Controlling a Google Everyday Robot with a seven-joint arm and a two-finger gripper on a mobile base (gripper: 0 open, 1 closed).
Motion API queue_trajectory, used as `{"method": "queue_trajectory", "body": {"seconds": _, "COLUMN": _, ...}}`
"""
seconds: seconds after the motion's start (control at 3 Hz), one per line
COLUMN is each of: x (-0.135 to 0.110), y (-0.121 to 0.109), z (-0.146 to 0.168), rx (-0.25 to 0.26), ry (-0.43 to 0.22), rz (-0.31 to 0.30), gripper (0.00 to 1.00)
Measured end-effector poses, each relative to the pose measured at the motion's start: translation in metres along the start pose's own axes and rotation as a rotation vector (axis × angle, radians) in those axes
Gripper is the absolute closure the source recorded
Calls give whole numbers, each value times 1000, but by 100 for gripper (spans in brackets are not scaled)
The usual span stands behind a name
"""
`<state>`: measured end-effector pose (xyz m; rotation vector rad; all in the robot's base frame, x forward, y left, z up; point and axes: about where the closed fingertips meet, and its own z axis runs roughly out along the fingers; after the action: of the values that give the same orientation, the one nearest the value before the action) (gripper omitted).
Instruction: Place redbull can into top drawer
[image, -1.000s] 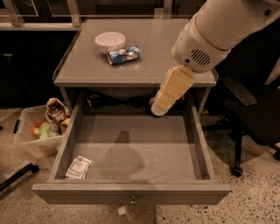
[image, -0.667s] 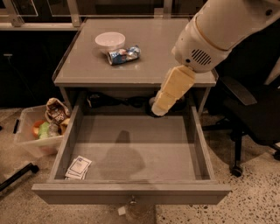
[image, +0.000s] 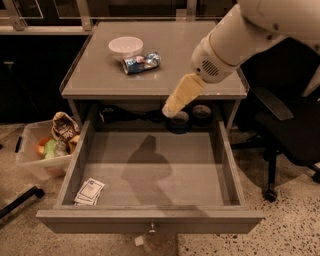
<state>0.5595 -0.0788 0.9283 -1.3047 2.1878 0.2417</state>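
Note:
The redbull can (image: 141, 63) lies on its side on the grey table top (image: 200, 45), just right of a white bowl (image: 125, 46). The top drawer (image: 150, 220) is pulled wide open below, with a small metal lock (image: 151, 229) at the centre of its front panel. My gripper (image: 171, 109) hangs from the white arm above the drawer's back edge, below the table's front edge, pointing down and left. It holds nothing that I can see and is well to the right of and below the can.
Small paper packets (image: 90, 191) lie in the drawer's front left corner. Dark tape rolls (image: 181, 120) sit at the back of the drawer opening. A clear plastic bin (image: 44, 149) of snacks stands on the floor at left. A black office chair (image: 285, 130) stands at right.
My gripper has moved a little down and to the left, toward the table's front edge. The can, bowl and drawer have not moved.

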Motion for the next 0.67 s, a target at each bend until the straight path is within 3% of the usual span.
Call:
{"method": "queue_trajectory", "body": {"seconds": 0.33, "x": 0, "y": -57, "z": 39, "rx": 77, "ry": -53, "rz": 114, "gripper": 0}}
{"method": "queue_trajectory", "body": {"seconds": 0.67, "x": -7, "y": -111, "z": 69, "rx": 140, "ry": -145, "rz": 179, "gripper": 0}}
